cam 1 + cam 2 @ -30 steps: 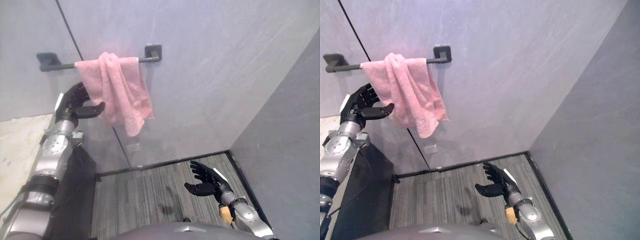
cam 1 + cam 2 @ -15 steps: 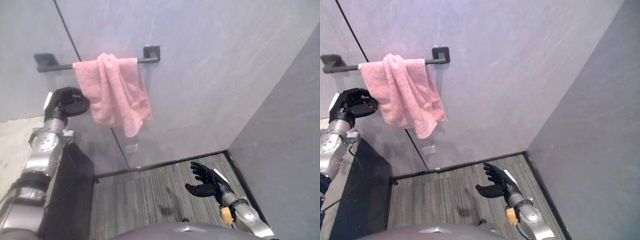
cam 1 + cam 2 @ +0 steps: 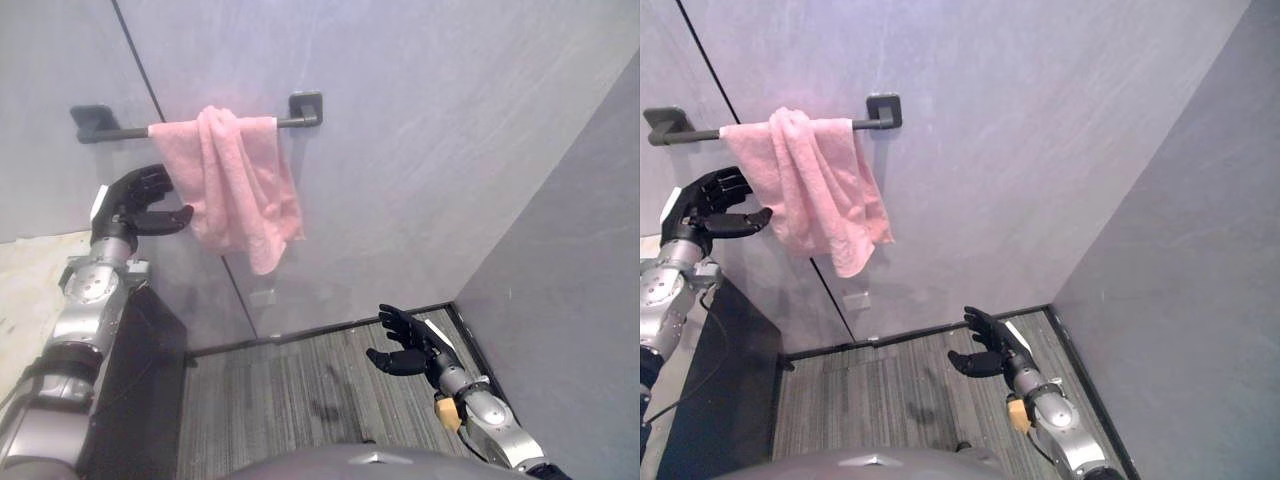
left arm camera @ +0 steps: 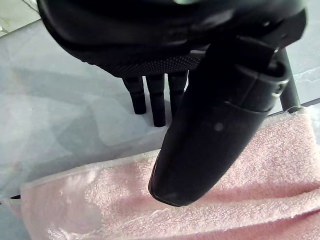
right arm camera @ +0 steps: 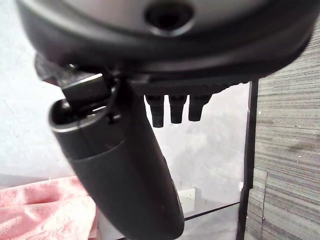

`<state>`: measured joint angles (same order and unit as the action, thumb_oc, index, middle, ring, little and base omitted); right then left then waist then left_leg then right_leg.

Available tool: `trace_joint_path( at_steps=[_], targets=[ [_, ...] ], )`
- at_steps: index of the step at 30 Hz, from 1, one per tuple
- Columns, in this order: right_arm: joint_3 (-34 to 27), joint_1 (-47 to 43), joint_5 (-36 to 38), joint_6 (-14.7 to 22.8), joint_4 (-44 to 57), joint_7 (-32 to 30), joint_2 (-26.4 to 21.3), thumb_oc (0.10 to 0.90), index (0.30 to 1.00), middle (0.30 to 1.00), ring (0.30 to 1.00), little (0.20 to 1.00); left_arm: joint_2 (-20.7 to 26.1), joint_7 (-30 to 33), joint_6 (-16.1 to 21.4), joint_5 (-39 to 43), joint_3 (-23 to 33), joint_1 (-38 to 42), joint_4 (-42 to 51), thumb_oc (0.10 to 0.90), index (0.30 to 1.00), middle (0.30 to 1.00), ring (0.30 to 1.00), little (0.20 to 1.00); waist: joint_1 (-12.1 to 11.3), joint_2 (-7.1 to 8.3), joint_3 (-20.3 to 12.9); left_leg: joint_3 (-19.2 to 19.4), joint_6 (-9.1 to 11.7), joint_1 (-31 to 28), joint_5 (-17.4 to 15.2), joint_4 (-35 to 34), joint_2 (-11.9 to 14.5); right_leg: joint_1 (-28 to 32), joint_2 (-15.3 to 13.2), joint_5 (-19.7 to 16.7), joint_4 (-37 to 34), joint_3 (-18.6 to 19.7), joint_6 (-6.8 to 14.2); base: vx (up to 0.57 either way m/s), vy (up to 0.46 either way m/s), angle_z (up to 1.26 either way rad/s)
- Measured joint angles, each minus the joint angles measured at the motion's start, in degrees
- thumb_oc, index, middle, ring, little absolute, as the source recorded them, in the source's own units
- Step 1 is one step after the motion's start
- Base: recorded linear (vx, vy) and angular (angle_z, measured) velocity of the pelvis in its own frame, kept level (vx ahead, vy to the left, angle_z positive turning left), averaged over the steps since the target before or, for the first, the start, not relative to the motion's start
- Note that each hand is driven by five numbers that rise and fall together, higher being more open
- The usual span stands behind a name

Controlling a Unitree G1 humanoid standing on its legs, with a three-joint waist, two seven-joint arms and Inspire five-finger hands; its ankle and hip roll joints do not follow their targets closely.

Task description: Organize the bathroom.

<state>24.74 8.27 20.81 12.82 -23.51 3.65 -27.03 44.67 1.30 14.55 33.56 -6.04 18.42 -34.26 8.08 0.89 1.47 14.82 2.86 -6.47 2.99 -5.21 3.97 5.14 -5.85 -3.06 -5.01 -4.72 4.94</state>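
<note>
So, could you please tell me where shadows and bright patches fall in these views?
Left eye view: the pink towel throws a soft shadow on the grey wall just below it, and the wall shows a faint pale sheen with no hard glare. Left wrist view: the left robot hand reads dark against the bright wall, while the towel is unevenly lit.

a pink towel of soft, nubby terry cloth is seen on a matt dark metal rail. the wall looks smooth, stone-like and faintly veined; the floor is finely ribbed.
</note>
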Motion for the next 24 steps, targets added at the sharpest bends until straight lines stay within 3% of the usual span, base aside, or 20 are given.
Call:
trace_joint_path(
  at_steps=[7, 9, 10, 11, 12, 24],
  targets=[
    [0.00, 0.26, -0.01, -0.01, -0.65, 0.42, 0.16, 0.800, 0.900, 0.900, 0.900, 0.900, 0.00, -0.39, -0.87, 0.01, 0.00, 0.00, -0.01, 0.800, 0.900, 0.900, 0.900, 0.900, 0.13, -0.10, -0.09, 0.49, 0.00, -0.12, 0.00, -0.01, 0.01, -0.08, -0.01, 0.00, 0.00, 0.32, 0.02, 0.00, -0.002, -0.01],
    [0.00, 0.97, -0.01, -0.01, -0.68, 0.60, 0.16, 0.800, 0.900, 0.900, 0.900, 0.900, 0.00, -0.56, -0.90, 0.02, 0.00, 0.00, -0.06, 0.576, 0.564, 0.564, 0.564, 0.564, 0.14, -0.14, -0.13, 0.62, 0.00, -0.12, 0.00, -0.01, 0.02, -0.11, -0.01, 0.00, 0.00, 0.35, 0.02, 0.00, 0.000, 0.00],
    [0.00, 1.26, -0.01, -0.01, -0.68, 0.75, 0.16, 0.800, 0.900, 0.900, 0.900, 0.900, 0.00, -0.57, -0.92, 0.02, 0.00, 0.00, -0.07, 0.557, 0.535, 0.535, 0.535, 0.535, 0.14, -0.16, -0.14, 0.67, 0.00, -0.12, 0.00, -0.01, 0.02, -0.12, -0.01, 0.00, 0.00, 0.37, 0.02, 0.00, 0.000, 0.00],
    [0.00, 1.56, -0.01, -0.01, -0.68, 0.87, 0.17, 0.800, 0.900, 0.900, 0.900, 0.900, 0.00, -0.61, -0.95, 0.03, 0.00, 0.00, -0.07, 0.463, 0.394, 0.394, 0.394, 0.394, 0.13, -0.17, -0.17, 0.71, 0.00, -0.12, 0.00, 0.00, 0.01, -0.13, -0.01, -0.01, 0.00, 0.39, 0.02, 0.00, 0.000, 0.00],
    [0.00, 2.15, -0.02, -0.01, -0.69, 0.97, 0.17, 0.800, 0.900, 0.900, 0.900, 0.900, 0.00, -0.79, -1.03, 0.05, 0.00, 0.00, -0.07, 0.400, 0.300, 0.300, 0.300, 0.300, 0.16, -0.19, -0.19, 0.74, -0.01, -0.12, 0.00, 0.00, 0.00, -0.14, -0.02, -0.01, 0.00, 0.42, 0.03, 0.00, 0.000, 0.00],
    [-0.01, 2.07, -0.03, -0.01, -0.57, 1.02, -0.14, 0.800, 0.900, 0.900, 0.900, 0.900, -0.04, -1.83, -2.11, 0.06, -0.17, 0.02, -0.09, 0.400, 0.300, 0.300, 0.300, 0.300, 1.75, -0.30, -0.43, 1.57, -0.11, -0.72, -0.29, 0.00, -0.04, 0.05, 0.03, -0.15, 0.03, 1.51, 0.10, 0.01, 0.005, -0.05]
  ],
)
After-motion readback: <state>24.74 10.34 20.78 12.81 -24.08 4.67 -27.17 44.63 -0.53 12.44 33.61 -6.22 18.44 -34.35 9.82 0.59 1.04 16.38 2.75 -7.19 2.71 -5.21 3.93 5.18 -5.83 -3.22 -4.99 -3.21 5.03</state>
